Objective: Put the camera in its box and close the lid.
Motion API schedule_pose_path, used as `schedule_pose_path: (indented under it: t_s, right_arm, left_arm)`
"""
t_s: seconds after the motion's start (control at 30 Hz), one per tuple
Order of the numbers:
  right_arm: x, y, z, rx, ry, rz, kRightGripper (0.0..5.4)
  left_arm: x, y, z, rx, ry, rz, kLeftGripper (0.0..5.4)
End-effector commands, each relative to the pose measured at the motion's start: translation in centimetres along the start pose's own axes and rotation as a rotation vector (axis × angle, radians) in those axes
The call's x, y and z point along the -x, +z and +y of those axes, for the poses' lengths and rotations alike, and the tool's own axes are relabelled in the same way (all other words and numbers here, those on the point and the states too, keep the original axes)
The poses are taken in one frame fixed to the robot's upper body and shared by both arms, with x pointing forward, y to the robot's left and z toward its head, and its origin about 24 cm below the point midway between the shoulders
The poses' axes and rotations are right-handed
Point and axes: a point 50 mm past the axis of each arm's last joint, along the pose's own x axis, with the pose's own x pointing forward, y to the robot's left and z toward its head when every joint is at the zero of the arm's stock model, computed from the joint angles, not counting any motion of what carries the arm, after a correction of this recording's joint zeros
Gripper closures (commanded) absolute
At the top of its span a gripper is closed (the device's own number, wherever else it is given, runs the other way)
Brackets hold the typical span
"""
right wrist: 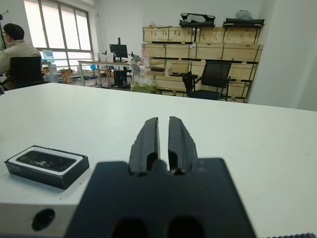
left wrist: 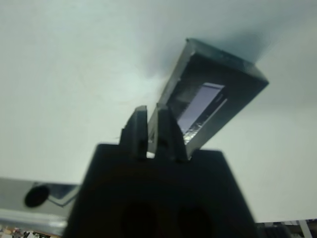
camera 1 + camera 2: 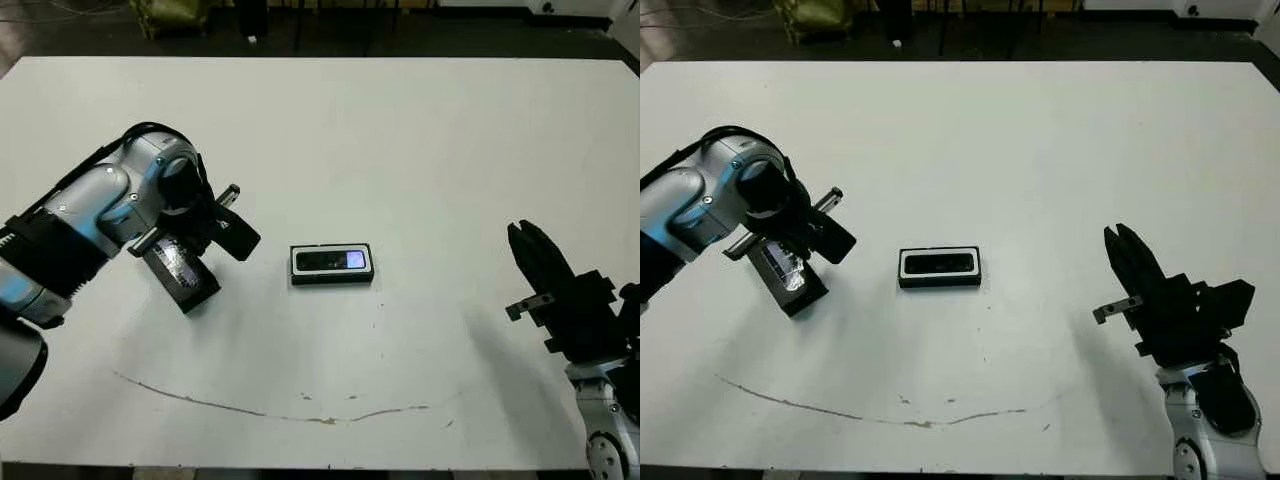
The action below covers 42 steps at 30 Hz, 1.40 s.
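Lying flat near the middle of the white table (image 3: pixel 400 140), the small shallow black box with its white lining (image 3: pixel 332 265) has the slim black bar-shaped camera (image 3: pixel 333 261) resting inside it, the glossy bluish-white patch on its face turned upward. To the robot's left of the box and a little apart from it, the left gripper (image 3: pixel 200 248) with its two black fingers pinches one edge of the flat black rectangular lid (image 3: pixel 181 272); the lid is tilted, its lower corner at or just above the tabletop, and its glossy silvery strip catches the light. In the left wrist view the two fingers (image 2: pixel 167 135) stand nearly together with the lid's edge (image 2: pixel 213 101) between them. The silver and black left arm (image 3: pixel 90 215) reaches in from the table's left side. Well apart on the right, the right gripper (image 3: pixel 530 255) hovers over bare table holding nothing, its two black fingers (image 1: pixel 148 144) drawn together with only a thin slit between them. In the right wrist view, beyond the far edge of the table, a person (image 1: pixel 17 47) sits at a desk with their back turned, and wooden crates (image 1: pixel 198 47) are stacked on shelves along the wall.
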Motion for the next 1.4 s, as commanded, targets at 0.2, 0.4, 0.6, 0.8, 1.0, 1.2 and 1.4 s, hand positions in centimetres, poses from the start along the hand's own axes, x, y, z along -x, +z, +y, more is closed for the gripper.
schedule_pose_path:
  t_s: [0.2,0.4,0.6,0.8,1.0,1.2,1.4]
  right_arm:
    - [0.4,-0.2,-0.1,0.001,-0.019,0.015,5.39]
    - [0.5,-0.1,0.0,0.009,-0.020,0.029,5.39]
    - [0.6,-0.3,0.0,0.003,-0.013,0.028,5.39]
    - [0.5,-0.4,-0.1,-0.015,-0.017,0.015,5.39]
    - [0.5,-0.6,-0.1,-0.019,-0.012,0.000,5.39]
    - [0.6,-0.4,-0.1,0.006,-0.017,0.015,5.39]
    - [0.5,-0.4,-0.3,0.002,-0.007,0.013,5.39]
  left_arm:
    - [-1.6,0.6,-2.0,-0.052,-0.104,-0.030,5.40]
    - [-1.9,0.8,-2.5,-0.037,-0.119,-0.042,5.40]
    - [-1.8,1.5,-2.6,-0.026,-0.127,-0.058,5.40]
    - [-1.7,2.5,-2.6,-0.047,-0.122,-0.139,5.40]
    - [-1.8,3.5,-2.3,-0.069,-0.105,-0.167,5.40]
    - [-1.7,3.8,-2.3,-0.082,-0.090,-0.212,5.40]
    - [-1.8,4.0,-2.7,-0.107,-0.119,-0.209,5.40]
